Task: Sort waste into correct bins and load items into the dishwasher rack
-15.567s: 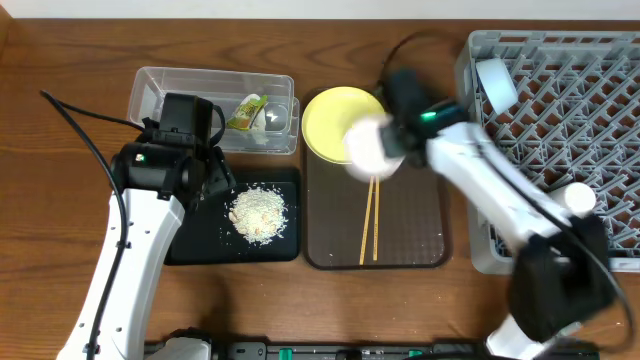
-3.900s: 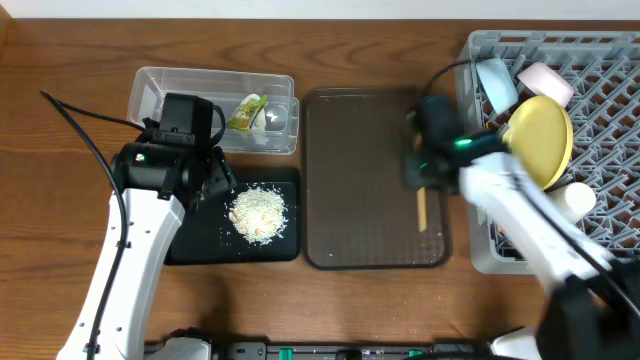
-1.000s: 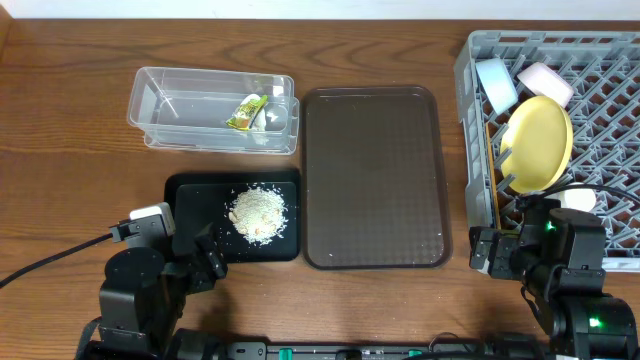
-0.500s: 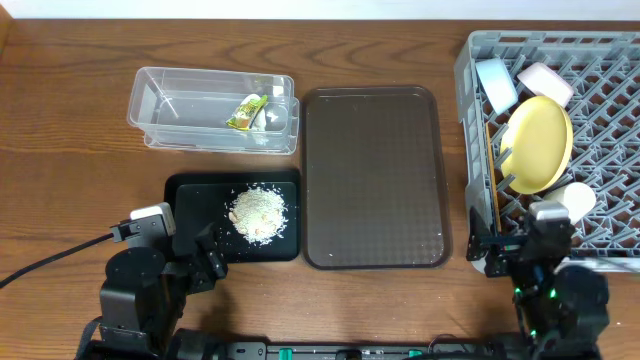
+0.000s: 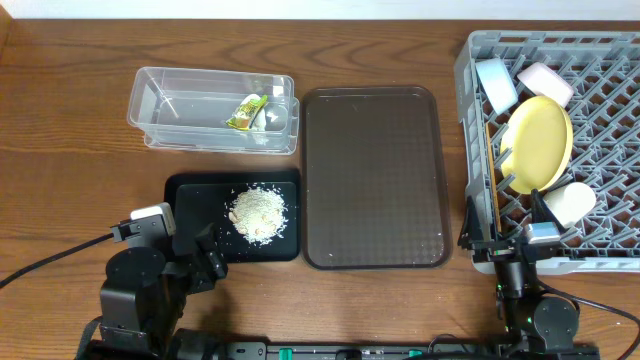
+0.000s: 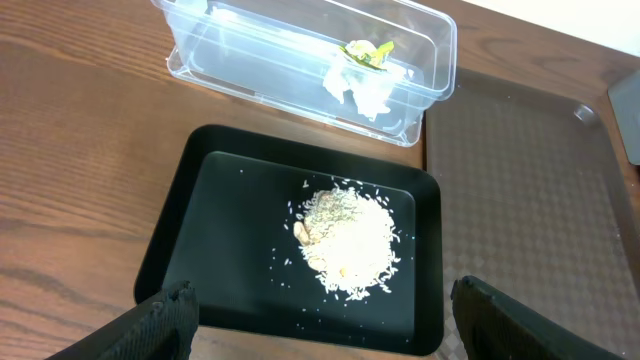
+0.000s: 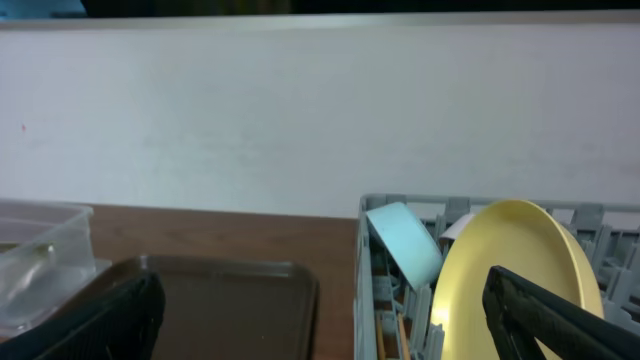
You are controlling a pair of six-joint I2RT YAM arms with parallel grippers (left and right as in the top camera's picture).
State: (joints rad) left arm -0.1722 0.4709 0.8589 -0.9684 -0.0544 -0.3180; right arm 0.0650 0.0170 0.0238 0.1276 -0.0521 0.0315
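While both arms sit low at the table's near edge, the left gripper (image 6: pixel 322 300) hangs with its fingers (image 6: pixel 165 318) spread wide. Nothing is between them and they touch nothing. It is over the near rim of the black tray (image 5: pixel 195 215), which lies just left of the brown tray (image 5: pixel 375 170). The right gripper (image 7: pixel 322 282) is spread just as wide and holds nothing. It looks across the brown tray's right edge toward the rack (image 5: pixel 466 70).

The rice (image 5: pixel 258 212) is heaped in the black tray's half nearer the brown tray. The tub (image 5: pixel 150 85) lies left of the brown tray's far corner, its long axis running left to right. Inside, at the end nearest the brown tray, the wrapper (image 5: pixel 247 110) lies on a diagonal, its far end pointing toward that tray.

The rack is to the right of the brown tray. The chopsticks (image 5: pixel 492 178) lie along its wall on the brown tray's side, their long axis running near to far. The plate (image 5: pixel 537 145) stands tilted on edge beyond them. The blue bowl (image 5: pixel 495 82) and white bowl (image 5: pixel 545 82) sit farther back, and the cup (image 5: pixel 568 203) sits nearer.
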